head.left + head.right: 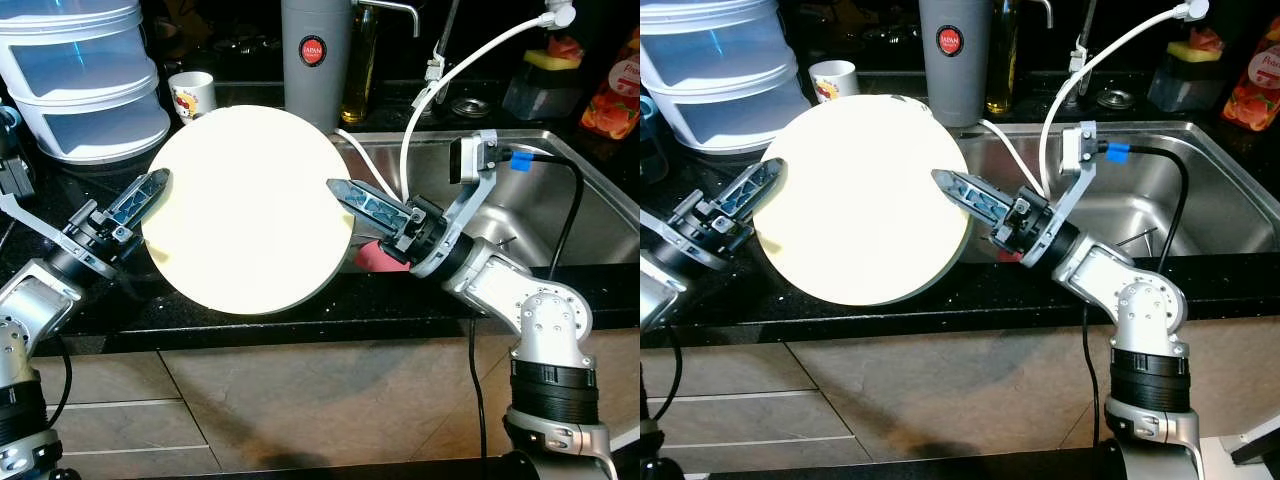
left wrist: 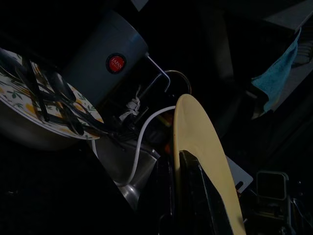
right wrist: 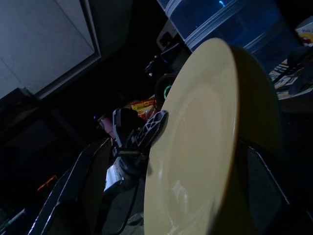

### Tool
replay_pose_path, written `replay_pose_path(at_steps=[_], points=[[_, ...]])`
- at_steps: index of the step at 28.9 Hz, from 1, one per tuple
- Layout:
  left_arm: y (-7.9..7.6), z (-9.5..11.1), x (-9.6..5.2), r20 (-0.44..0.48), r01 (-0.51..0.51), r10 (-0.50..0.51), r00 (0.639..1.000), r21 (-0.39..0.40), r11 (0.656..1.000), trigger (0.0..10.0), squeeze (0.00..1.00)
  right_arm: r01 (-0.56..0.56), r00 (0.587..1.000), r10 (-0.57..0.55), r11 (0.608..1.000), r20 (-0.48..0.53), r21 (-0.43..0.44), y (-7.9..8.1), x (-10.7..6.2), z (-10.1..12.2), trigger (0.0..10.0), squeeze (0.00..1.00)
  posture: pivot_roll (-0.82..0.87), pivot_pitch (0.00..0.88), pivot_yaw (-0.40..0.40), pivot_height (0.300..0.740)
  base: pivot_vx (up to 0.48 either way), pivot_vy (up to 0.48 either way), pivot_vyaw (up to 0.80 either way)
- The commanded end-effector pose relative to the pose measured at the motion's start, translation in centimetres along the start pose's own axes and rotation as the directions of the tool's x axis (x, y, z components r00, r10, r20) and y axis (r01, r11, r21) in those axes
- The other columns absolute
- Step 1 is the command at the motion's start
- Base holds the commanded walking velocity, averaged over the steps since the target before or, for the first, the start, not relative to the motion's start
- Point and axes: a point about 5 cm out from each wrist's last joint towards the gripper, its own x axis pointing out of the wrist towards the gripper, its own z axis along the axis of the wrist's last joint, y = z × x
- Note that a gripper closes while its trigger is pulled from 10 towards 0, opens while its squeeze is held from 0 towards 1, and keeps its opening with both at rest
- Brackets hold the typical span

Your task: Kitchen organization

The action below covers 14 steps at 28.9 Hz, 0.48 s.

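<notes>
A large pale yellow plate [image 1: 245, 210] is held up off the black counter [image 1: 330, 312], tilted so its face looks at me. My left gripper [image 1: 155, 185] is shut on its left rim, and in the left wrist view the plate's edge [image 2: 200, 142] runs between the fingers. My right gripper [image 1: 340, 190] is open around the right rim, with one black finger lying over the plate's face. In the right wrist view the plate [image 3: 205, 142] looms close, with the left gripper [image 3: 151, 127] at its far edge.
Stacked white plastic containers [image 1: 80, 80] stand at the back left beside a white mug [image 1: 192, 95]. A grey canister [image 1: 315, 60] and an oil bottle [image 1: 360, 70] stand behind the plate. The steel sink [image 1: 560, 190] lies right, with a white hose [image 1: 430, 100] and a pink object [image 1: 378, 258].
</notes>
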Motion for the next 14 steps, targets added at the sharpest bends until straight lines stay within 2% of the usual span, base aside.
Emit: replay_pose_path(at_steps=[1,4,5,6,7,8,14], points=[[-0.2,0.8,-0.2,0.022,0.008,-0.009,1.000,0.019,1.000,0.0,0.00,-0.049,0.999,0.049,0.999,-0.018,0.005,0.7,0.1,-0.4,10.0,0.00,0.02,0.136,0.026,0.740,0.000,0.000,0.00],[-0.2,0.6,0.0,0.022,0.009,-0.009,1.000,0.018,1.000,0.0,0.00,-0.040,0.998,0.040,0.999,-0.046,0.000,0.6,0.2,-1.0,10.0,0.00,0.02,0.135,0.026,0.740,0.000,0.000,0.00],[-0.2,0.6,0.0,0.022,0.009,-0.009,1.000,0.018,1.000,0.0,0.00,-0.032,0.998,0.032,0.999,-0.056,-0.003,0.5,0.3,-1.2,9.3,0.00,0.02,0.135,0.027,0.740,0.000,0.000,0.00],[-0.2,0.6,0.0,0.022,0.009,-0.009,1.000,0.018,1.000,0.0,0.00,-0.032,0.998,0.032,0.999,-0.056,-0.003,0.5,0.3,-1.2,9.3,0.00,0.02,0.135,0.027,0.740,0.000,0.000,0.00],[-0.2,0.6,0.1,0.022,0.010,-0.010,1.000,0.018,1.000,0.0,0.00,-0.021,0.997,0.020,1.000,-0.074,-0.009,0.4,0.5,-1.5,3.4,0.00,0.02,0.136,0.027,0.740,0.000,0.000,0.00],[-0.2,0.5,0.1,0.022,0.011,-0.012,1.000,0.017,1.000,0.0,0.00,-0.008,0.996,0.007,1.000,-0.094,-0.014,0.2,0.6,-1.8,0.0,0.00,0.02,0.136,0.027,0.740,0.000,0.000,0.00],[-0.3,0.4,0.3,0.023,0.017,-0.018,1.000,0.014,1.000,0.0,0.00,0.019,0.990,-0.022,1.000,-0.137,-0.023,-0.1,0.9,-2.7,0.0,0.00,0.02,0.136,0.027,0.740,0.000,0.000,0.00]])
